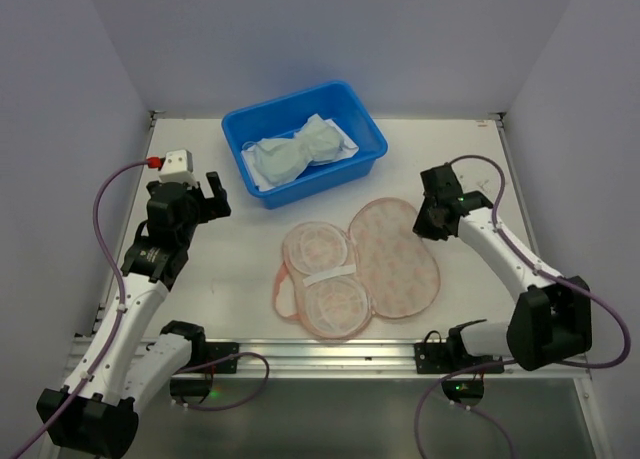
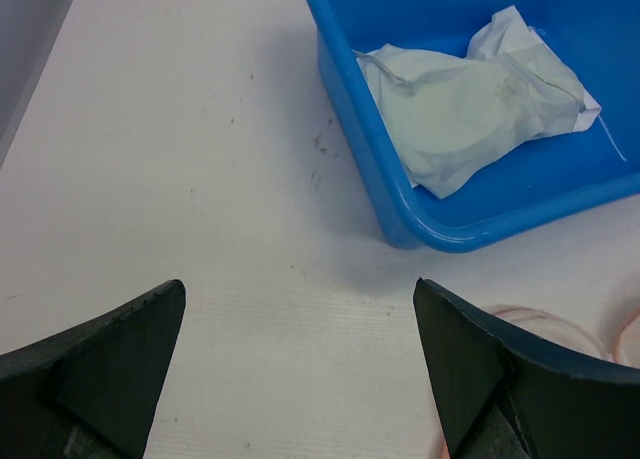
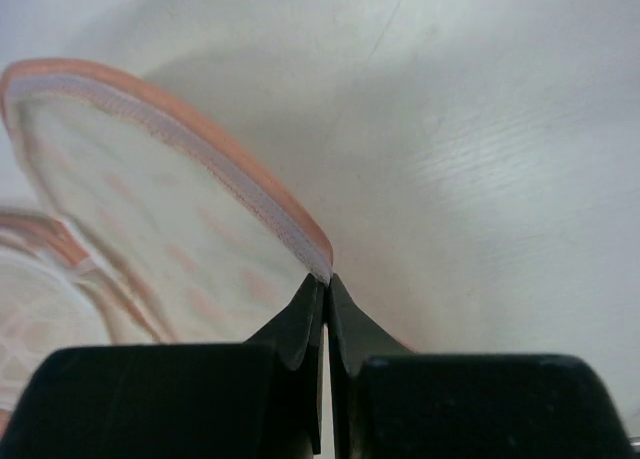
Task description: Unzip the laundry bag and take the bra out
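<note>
Both my hands sit in front of the blue bin (image 1: 310,187), which holds the bra (image 1: 298,154). My right hand (image 3: 327,279) is clenched on the pink edging of the laundry bag (image 1: 395,254), which lies unzipped and spread open on the surface (image 1: 220,269) just in front of the bin. My left hand (image 2: 300,287) hangs released, to the bin's left, grasping nothing.

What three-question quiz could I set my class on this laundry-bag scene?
1. True or false: the bra lies in the blue bin.
2. The laundry bag is: A zipped shut; B lying open on the table; C inside the bin.
3. Which is pinched shut on the bag's pink edge, the left end effector or the right end effector?
Key: 1 true; 2 B; 3 the right end effector.
</note>
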`<state>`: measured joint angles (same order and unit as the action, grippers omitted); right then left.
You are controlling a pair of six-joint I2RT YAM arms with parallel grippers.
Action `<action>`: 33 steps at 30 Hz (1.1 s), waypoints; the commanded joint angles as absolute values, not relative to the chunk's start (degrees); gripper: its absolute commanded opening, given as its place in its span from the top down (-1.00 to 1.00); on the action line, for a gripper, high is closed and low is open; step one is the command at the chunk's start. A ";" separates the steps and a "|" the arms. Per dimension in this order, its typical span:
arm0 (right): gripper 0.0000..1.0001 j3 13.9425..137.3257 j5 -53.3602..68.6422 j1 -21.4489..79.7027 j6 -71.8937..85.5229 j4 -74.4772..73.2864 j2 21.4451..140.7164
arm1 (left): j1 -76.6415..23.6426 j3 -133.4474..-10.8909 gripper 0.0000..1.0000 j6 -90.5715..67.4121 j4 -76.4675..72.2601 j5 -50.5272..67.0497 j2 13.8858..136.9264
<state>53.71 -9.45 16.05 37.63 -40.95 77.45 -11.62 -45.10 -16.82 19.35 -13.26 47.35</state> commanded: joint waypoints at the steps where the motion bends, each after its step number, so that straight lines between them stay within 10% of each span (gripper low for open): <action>1: 1.00 61.32 -19.68 15.65 34.55 -47.54 73.31 | -11.07 -44.65 -0.99 -15.56 16.61 -13.45 47.02; 33: 0.93 65.39 16.87 37.35 43.94 -30.15 91.84 | -11.07 -44.30 -0.99 -15.38 16.70 -12.22 47.29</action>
<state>66.63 10.68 35.81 40.66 -36.45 89.43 -11.62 -45.08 -16.71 19.35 -12.64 47.40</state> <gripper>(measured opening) 0.029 0.997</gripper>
